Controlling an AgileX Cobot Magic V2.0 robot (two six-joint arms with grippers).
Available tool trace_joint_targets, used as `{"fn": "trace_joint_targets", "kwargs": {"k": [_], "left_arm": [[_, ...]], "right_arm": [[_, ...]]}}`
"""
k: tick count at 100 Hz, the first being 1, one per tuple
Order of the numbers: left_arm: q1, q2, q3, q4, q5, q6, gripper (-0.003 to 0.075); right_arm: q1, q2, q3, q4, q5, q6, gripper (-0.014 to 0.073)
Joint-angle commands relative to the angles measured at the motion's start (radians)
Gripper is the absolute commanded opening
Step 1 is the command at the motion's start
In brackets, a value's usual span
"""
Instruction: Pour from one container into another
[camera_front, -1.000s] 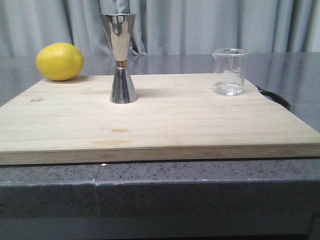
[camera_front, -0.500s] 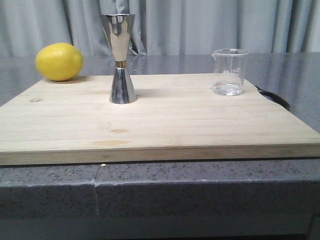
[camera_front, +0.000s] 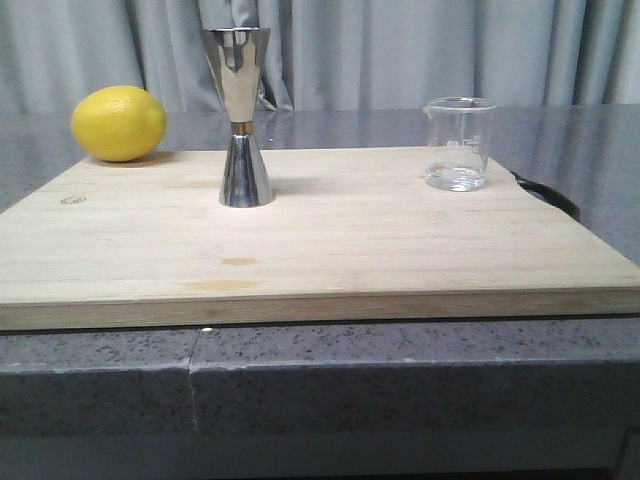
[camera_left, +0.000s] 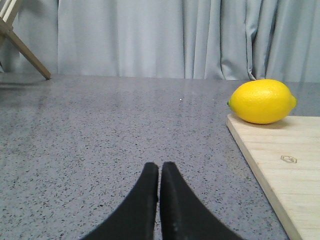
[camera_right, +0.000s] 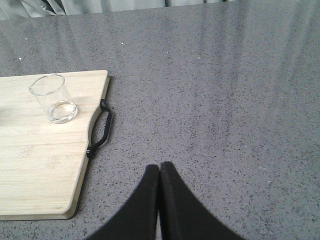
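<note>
Both pincers, left (camera_left: 159, 172) and right (camera_right: 159, 175), closed, empty; beaker (camera_front: 459, 144) frame right, jigger (camera_front: 240, 118) left-centre on board (camera_front: 330, 250).

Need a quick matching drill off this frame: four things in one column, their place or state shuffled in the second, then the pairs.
Column 1:
1. round yellow lemon
2. polished steel hourglass jigger
3. small clear glass beaker
4. left gripper

Column 2:
A. upright at the back right of the pale wooden cutting board
B. shut, over the grey stone counter, off the board
C. at the board's back left corner
D. upright, left of the board's centre

Pairs: 1-C, 2-D, 3-A, 4-B
</note>
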Motion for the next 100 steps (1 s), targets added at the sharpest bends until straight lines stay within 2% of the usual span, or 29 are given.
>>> {"fn": "trace_joint_targets", "kwargs": {"k": [1, 45, 53, 63, 80, 100], "left_arm": [[0.004, -0.027, 0.013, -0.011, -0.088, 0.004, -0.0019], [0.004, -0.027, 0.013, -0.011, -0.088, 0.004, -0.0019], [0.004, -0.027, 0.013, -0.011, -0.088, 0.004, -0.0019], [0.004, -0.027, 0.013, -0.011, -0.088, 0.004, -0.0019], [0.004, -0.027, 0.013, -0.011, -0.088, 0.004, -0.0019], [0.004, -0.027, 0.013, -0.011, -0.088, 0.004, -0.0019]], "right_arm": [[0.002, 0.011, -0.022, -0.033, -0.072, -0.004, -0.0043], [0.002, -0.001, -0.009, -0.061, -0.079, -0.004, -0.0043], [-0.042, -0.029, 0.029, -0.035, -0.119, -0.001, -0.0043], [-0.124, -0.078, 0.129, 0.004, -0.269, -0.001, -0.0043], [-0.245, -0.19, 0.354, 0.105, -0.609, -0.001, -0.0043], [-0.329, -0.288, 0.598, 0.157, -0.852, -0.001, -0.0043]]}}
